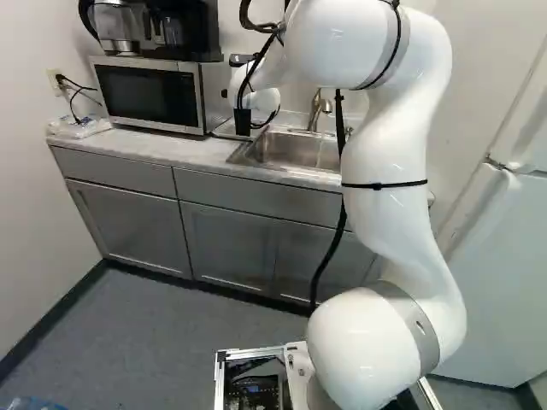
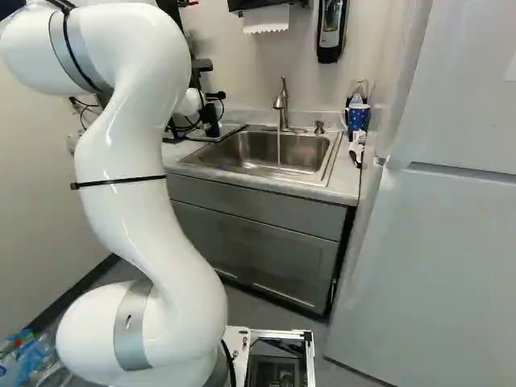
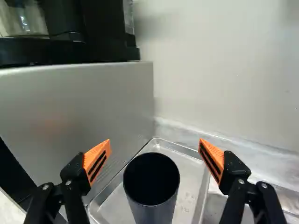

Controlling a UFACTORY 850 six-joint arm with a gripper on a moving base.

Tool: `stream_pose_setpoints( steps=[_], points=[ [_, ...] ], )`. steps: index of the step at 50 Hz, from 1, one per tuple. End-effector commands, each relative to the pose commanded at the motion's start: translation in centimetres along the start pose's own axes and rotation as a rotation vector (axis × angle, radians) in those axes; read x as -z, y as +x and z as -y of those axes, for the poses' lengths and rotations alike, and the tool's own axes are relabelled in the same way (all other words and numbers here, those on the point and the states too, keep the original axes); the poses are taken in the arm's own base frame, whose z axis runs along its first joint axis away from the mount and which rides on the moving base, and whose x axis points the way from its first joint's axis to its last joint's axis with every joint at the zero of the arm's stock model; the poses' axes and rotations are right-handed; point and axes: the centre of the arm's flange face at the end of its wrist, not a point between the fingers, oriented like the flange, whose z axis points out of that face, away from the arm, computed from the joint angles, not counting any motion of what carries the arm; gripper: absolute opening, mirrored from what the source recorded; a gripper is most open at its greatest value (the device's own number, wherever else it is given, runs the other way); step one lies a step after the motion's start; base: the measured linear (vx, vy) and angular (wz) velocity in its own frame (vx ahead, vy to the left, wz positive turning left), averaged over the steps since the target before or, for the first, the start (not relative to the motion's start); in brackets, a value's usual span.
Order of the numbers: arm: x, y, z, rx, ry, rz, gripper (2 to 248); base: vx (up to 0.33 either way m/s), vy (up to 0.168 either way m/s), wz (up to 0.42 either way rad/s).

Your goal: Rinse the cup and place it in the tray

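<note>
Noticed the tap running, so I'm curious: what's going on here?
A robot arm is on a cup-rinsing job. The dark cup stands upright in the metal tray beside the microwave; the arm's open gripper has a finger out to either side, not gripping it. Water runs from the faucet into the sink.

Just beside the tray (image 3: pixel 189 186), the microwave (image 3: pixel 70 102) makes a high barrier, and the coffee maker (image 3: pixel 93 23) on it closes more height. Behind the tray, the wall (image 3: pixel 215 70) blocks passing. The upright cup (image 3: pixel 152 207) occupies part of the tray, with free gap to both jaws. Across from the microwave, the sink (image 2: pixel 274 153) is low, but its faucet (image 2: pixel 281 105) stands up.
</note>
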Motion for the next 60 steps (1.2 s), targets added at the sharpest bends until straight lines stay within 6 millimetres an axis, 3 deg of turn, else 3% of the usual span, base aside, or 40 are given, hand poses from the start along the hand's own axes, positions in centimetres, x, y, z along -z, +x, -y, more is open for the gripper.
stream_pose_setpoints(
  steps=[28,60],
  points=[
    [0.4,2.9,-0.2,-0.002,-0.002,-0.022,247,0.000,0.000,0.000],
    [1.5,6.1,-2.8,-0.006,-0.037,-0.038,247,0.000,0.000,0.000]
  ],
)
